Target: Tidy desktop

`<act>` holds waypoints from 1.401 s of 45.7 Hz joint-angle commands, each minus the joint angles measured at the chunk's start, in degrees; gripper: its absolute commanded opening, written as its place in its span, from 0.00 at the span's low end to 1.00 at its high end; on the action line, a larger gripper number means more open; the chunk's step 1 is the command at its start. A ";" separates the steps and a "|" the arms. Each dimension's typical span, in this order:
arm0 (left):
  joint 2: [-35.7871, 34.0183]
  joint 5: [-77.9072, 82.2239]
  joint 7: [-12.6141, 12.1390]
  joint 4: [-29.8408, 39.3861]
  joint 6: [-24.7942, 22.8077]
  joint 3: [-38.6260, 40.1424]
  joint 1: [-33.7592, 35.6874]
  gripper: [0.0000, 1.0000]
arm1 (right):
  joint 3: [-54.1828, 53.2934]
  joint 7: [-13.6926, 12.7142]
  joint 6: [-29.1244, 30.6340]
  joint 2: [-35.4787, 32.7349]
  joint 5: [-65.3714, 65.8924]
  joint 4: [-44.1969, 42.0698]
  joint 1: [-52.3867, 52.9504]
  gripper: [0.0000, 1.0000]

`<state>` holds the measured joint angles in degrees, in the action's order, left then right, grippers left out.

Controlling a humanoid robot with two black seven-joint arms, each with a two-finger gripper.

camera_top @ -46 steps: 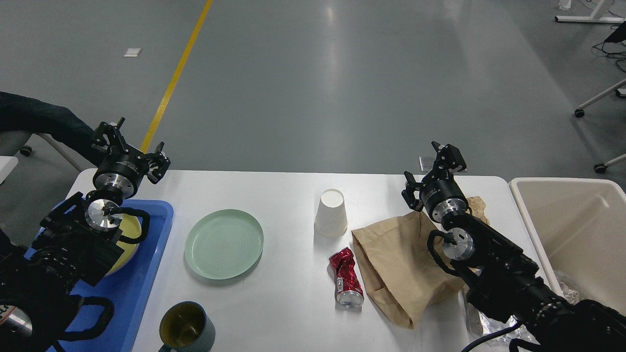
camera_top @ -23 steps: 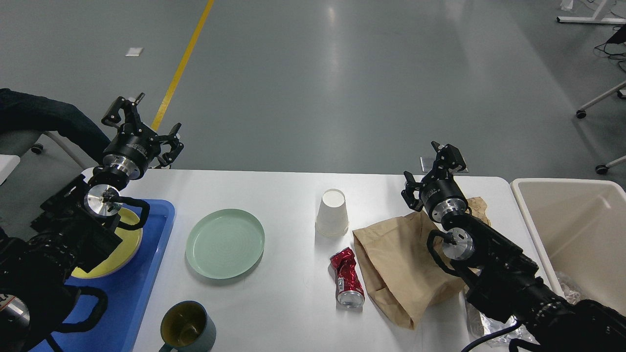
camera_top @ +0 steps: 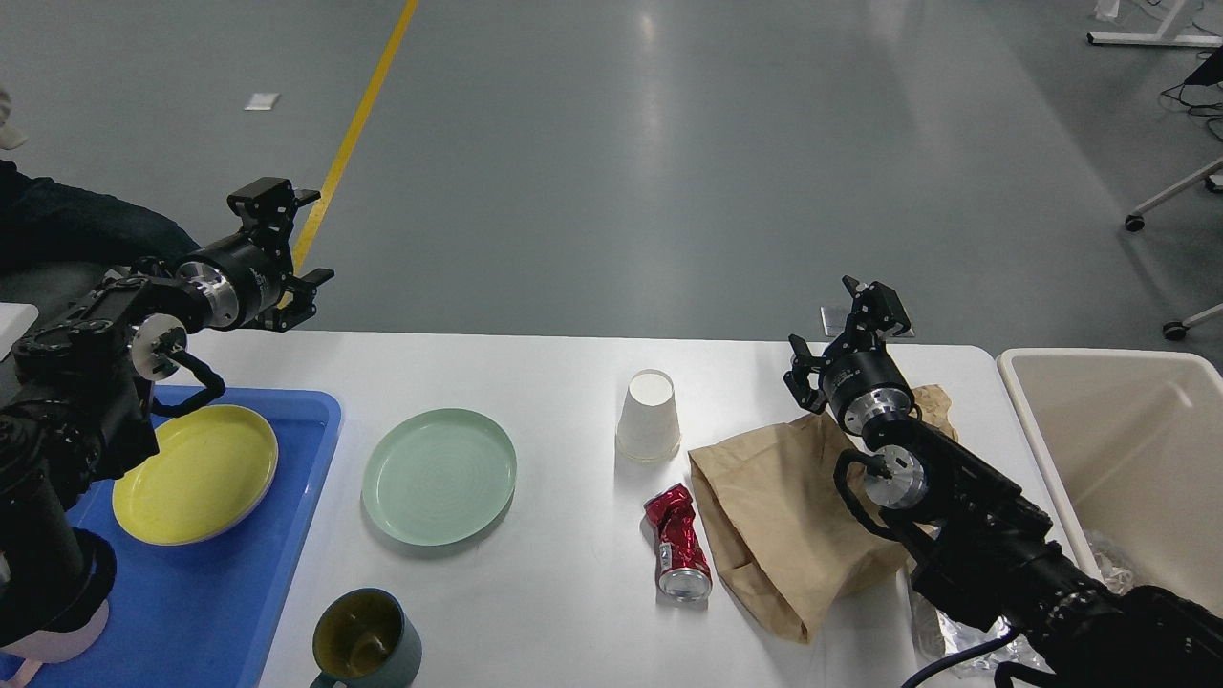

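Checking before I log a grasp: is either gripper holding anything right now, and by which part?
Nothing is held. The left gripper and right gripper are both open and empty, raised above the desktop.

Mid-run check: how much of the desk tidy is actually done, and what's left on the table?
Done: the yellow plate sits in the blue tray. In hand: nothing; left gripper and right gripper are open and empty. Left on the desktop: green plate, mug, paper cup, crushed can, paper bag.
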<state>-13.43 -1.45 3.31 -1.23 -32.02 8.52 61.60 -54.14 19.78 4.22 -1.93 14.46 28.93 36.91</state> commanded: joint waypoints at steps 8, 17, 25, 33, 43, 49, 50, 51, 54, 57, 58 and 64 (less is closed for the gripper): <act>-2.30 1.01 -0.06 0.44 -1.99 -31.08 -0.26 0.96 | 0.00 0.00 0.00 0.00 -0.05 -0.01 0.00 1.00; -1.60 1.18 -0.14 0.70 -8.41 -44.73 2.82 0.96 | 0.00 0.00 0.00 0.00 -0.05 -0.01 0.00 1.00; -1.25 1.18 -0.59 9.48 -22.37 -60.53 6.15 0.96 | 0.00 0.00 0.00 0.00 0.04 -0.01 0.00 1.00; -0.20 1.18 -0.50 17.92 -22.98 -73.20 12.30 0.96 | 0.00 0.00 0.00 0.00 0.04 -0.01 0.00 1.00; 3.14 1.10 -0.41 36.37 -22.98 -89.02 22.32 0.96 | 0.00 0.00 0.00 0.00 0.04 -0.01 0.00 1.00; 6.13 1.10 -0.50 44.64 -22.98 -92.81 26.72 0.96 | 0.00 0.00 0.00 0.00 -0.05 -0.01 0.00 1.00; 6.48 1.10 -0.58 45.78 -22.98 -93.42 27.33 0.96 | 0.00 0.00 0.00 0.00 -0.05 -0.01 0.00 1.00; 6.92 1.10 -0.58 46.66 -22.98 -93.95 27.95 0.96 | 0.00 0.00 0.00 0.00 0.04 -0.01 0.00 1.00; 8.15 1.10 -0.50 49.74 -22.98 -95.27 29.62 0.96 | 0.00 0.00 0.00 0.00 0.04 -0.01 0.00 1.00; 8.94 1.10 -0.50 53.78 -22.98 -95.62 30.94 0.96 | 0.00 0.00 0.00 0.00 -0.05 -0.01 0.00 1.00; 9.12 1.10 -0.58 55.45 -22.98 -95.62 31.47 0.96 | 0.00 0.00 0.00 0.00 -0.05 -0.01 0.00 1.00; 10.09 1.18 -0.94 61.26 -22.98 -95.62 32.70 0.96 | 0.00 0.00 0.00 0.00 -0.05 -0.01 0.00 1.00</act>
<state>-4.10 -0.36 2.66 55.75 -55.01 -87.02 93.44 -54.14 19.78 4.22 -1.93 14.47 28.91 36.91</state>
